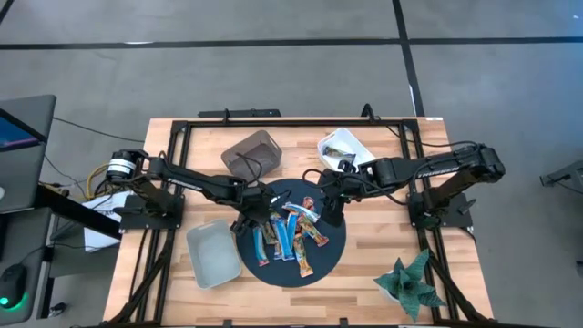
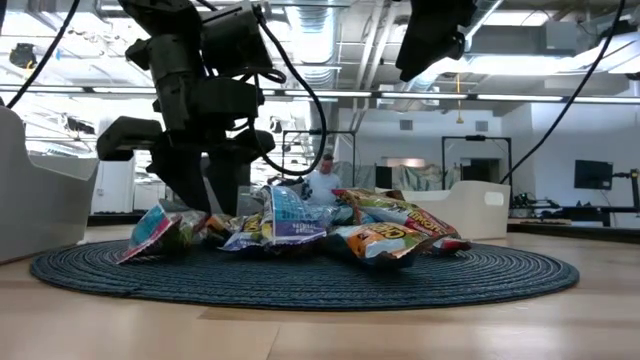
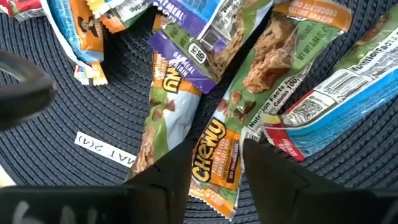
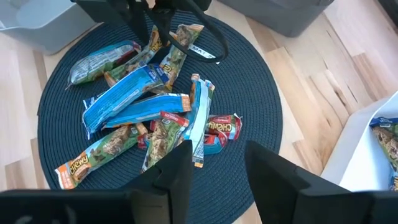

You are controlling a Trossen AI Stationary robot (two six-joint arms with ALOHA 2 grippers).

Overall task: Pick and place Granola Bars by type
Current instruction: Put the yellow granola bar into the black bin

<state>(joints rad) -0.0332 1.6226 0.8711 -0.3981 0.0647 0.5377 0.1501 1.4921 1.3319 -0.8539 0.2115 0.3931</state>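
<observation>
Over the mat, left gripper straddles Granola Bars; fingers apart.

Dark navy woven round mat under the pile of granola bars: shiny blue wrappers, green-and-orange Chewy ones with yellow lettering, a purple-banded one, red-ended ones. Pale striped wood tabletop. Grey bin, light blue-grey bin, white bin. Green spiky plant.

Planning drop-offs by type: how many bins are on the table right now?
3: a dark grey bin far-left of the mat, a white bin, bars inside, under the right arm, a pale bin near-left of the mat. None seems hidden.
</observation>
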